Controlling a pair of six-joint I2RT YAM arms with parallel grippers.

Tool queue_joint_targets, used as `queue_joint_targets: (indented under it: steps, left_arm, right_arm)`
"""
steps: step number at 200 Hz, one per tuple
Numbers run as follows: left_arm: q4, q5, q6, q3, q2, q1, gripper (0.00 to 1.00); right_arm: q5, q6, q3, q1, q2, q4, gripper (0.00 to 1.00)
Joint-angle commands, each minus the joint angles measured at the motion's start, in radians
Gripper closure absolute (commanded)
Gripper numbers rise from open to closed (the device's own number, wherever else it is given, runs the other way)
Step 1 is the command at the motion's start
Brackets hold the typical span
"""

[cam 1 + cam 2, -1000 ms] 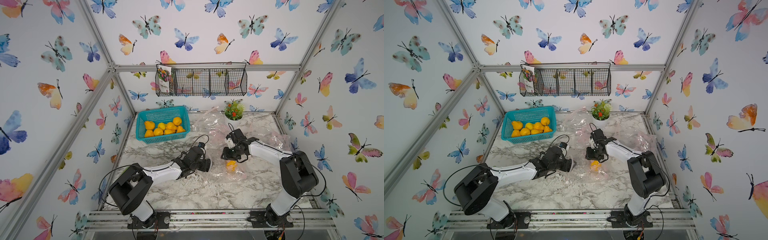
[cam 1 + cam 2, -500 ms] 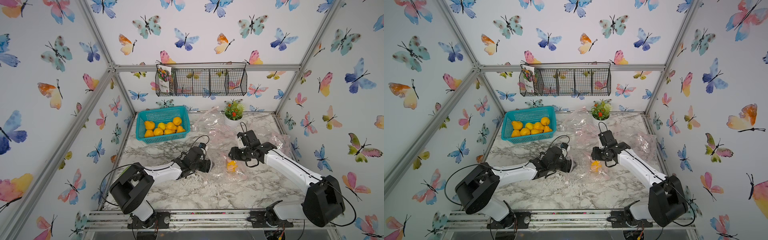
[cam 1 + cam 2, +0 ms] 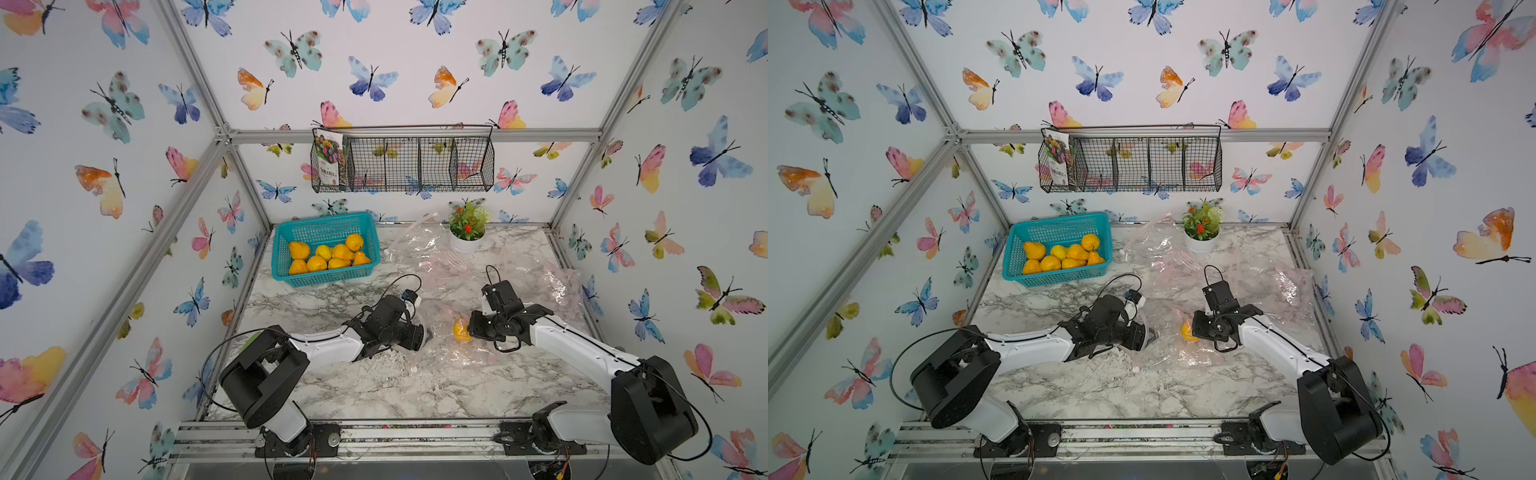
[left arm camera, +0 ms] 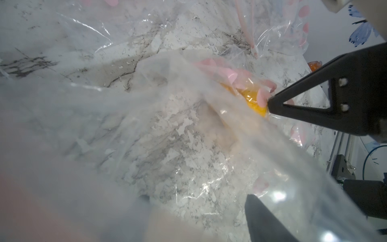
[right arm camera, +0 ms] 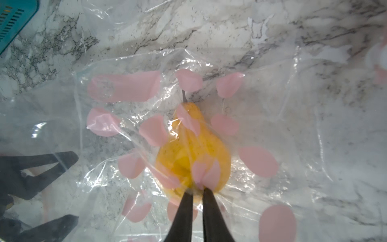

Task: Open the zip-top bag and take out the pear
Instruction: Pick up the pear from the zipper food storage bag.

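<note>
Extraction step in hand. Left claw (image 5: 76,186), spread, appears set in the mouth of the zip-top bag (image 5: 272,104), at 9 o'clock of the pear (image 5: 196,155). Pear lies inside the bag, mid-counter (image 3: 374,386). Right claw (image 5: 196,191), at 3 o'clock, pinches film at the pear's base. Judged next: left claw reaches in and closes on the pear.

Papered with watercolour butterflies on white walls (image 3: 415,50), braced by aluminium framing (image 3: 548,135). Hung at twelve o'clock with a black wire rack (image 3: 415,166). Floored in grey-veined marble tabletop (image 3: 395,386), evenly lit.
</note>
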Motion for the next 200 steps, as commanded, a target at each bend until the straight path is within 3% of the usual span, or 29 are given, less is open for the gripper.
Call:
queue_joint_targets:
  steps: [1,27,57,92,143,200]
  left_arm:
    - [0.011,0.018,0.012,-0.006,-0.006,-0.006,0.27]
    - [0.011,0.016,0.012,-0.007,-0.005,-0.007,0.27]
    - [0.019,0.023,0.012,-0.002,0.002,-0.009,0.27]
    - [0.019,0.028,0.021,0.013,0.019,-0.022,0.27]
    - [-0.003,0.013,0.028,0.089,0.090,-0.037,0.26]
    - [-0.060,-0.054,0.035,0.180,0.171,-0.041,0.20]
  right_arm:
    - [0.051,0.018,-0.012,-0.010,-0.066,0.024,0.82]
    - [0.095,-0.013,0.012,-0.034,-0.069,0.002,0.82]
    - [0.031,-0.070,0.014,-0.052,0.037,0.063,0.83]
    - [-0.137,-0.124,0.031,-0.052,0.191,0.154,0.84]
    - [-0.418,-0.175,0.027,-0.051,0.302,0.295,0.84]
    - [-0.472,-0.207,0.038,-0.050,0.326,0.282,0.84]
